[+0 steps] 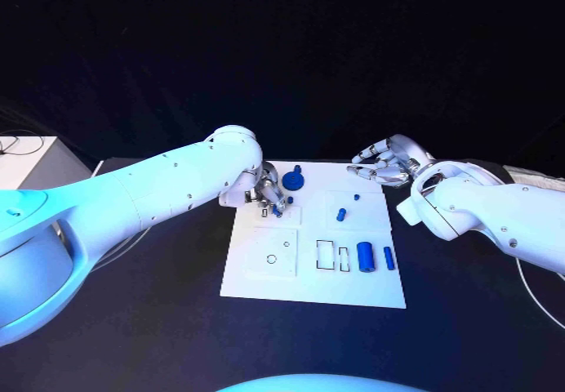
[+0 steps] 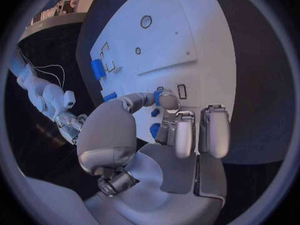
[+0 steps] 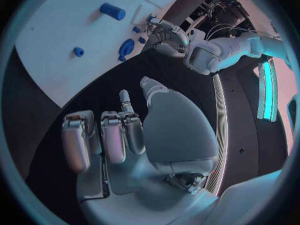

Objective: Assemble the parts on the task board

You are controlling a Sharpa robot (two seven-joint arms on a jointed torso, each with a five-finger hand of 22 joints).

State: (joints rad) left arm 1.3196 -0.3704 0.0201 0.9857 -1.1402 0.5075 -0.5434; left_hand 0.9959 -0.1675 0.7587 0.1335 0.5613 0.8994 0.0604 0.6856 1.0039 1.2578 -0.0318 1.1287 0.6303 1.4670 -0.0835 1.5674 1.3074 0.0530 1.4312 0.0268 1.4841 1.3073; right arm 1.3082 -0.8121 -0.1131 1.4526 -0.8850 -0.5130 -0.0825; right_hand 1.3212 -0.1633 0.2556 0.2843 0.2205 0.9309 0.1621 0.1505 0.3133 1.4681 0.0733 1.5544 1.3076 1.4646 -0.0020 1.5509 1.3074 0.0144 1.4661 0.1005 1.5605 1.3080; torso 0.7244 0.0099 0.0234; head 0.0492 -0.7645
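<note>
From above, the white task board (image 1: pixel 316 249) lies in the middle of the black table (image 1: pixel 141 327). The left hand (image 1: pixel 267 193) hangs over the board's far left corner, fingers pointing down among small blue parts; from here I cannot tell whether it grips any of them, since the fingers cover that spot. A rounded blue part (image 1: pixel 293 179) sits just beside the hand at the far edge. A small blue peg (image 1: pixel 341 215) stands near the board's middle right, and a thick blue cylinder (image 1: pixel 367 256) with a thinner blue bar (image 1: pixel 389 258) beside it lie at the near right. The right hand (image 1: pixel 383 169) is held off the far right corner of the board, fingers curled inward, holding nothing I can see.

Behind the left wrist, the left hand (image 2: pixel 156 130) is close over the board (image 2: pixel 187 40). Its thumb and one fingertip meet around a small blue piece (image 2: pixel 157 97), apparently pinching it, though most of the piece is covered. Two other fingers are curled and side by side. More blue bits peek out below the thumb, too hidden to make out.

Behind the right wrist, the right hand (image 3: pixel 125 135) hovers over bare table beside the board (image 3: pixel 62 35), fingers bent together toward the palm, nothing in them. Beyond it the left hand (image 3: pixel 164 35) appears at the board's edge, next to the rounded blue part (image 3: pixel 127 48).
</note>
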